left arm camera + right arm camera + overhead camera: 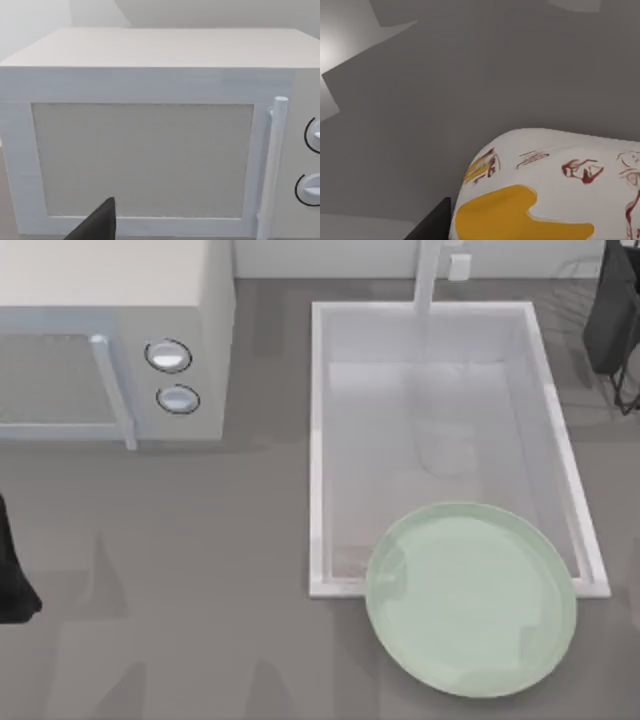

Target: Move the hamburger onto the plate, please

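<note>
Overhead, the plate [470,598] lies on the counter [200,590], overlapping the sink [320,440]. The left wrist view faces the microwave [145,135]. The right wrist view shows the hamburger [555,190] close up; whether either end effector is wide or narrow I cannot tell.

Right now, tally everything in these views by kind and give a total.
Microwave: 1
Sink: 1
Tap: 1
Plate: 1
Hamburger: 1
Wire rack: 1
Total: 6
</note>
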You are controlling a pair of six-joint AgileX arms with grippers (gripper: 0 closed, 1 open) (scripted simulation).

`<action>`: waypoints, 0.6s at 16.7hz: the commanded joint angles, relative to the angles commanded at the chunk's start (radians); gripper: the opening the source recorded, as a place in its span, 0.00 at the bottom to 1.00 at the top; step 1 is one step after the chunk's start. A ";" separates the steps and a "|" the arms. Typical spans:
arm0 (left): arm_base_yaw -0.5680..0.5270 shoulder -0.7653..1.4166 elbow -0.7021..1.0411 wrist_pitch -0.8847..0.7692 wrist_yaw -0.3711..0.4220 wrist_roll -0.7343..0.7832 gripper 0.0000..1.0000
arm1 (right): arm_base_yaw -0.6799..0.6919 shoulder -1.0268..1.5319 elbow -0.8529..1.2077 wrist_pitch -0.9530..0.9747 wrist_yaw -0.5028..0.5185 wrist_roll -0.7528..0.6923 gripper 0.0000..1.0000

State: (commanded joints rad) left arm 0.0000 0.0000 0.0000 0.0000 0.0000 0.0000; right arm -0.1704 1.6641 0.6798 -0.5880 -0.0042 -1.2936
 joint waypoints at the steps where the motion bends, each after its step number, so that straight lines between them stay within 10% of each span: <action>1: 0.000 0.000 0.000 0.000 0.000 0.000 1.00 | 0.000 0.000 0.000 0.000 0.000 0.000 0.10; 10: 0.000 0.000 0.000 0.000 0.000 0.000 1.00 | 0.000 0.000 0.000 0.000 0.000 0.000 0.00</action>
State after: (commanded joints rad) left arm 0.0000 0.0000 0.0000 0.0000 0.0000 0.0000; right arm -0.1704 1.6641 0.6798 -0.5880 -0.0042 -1.2936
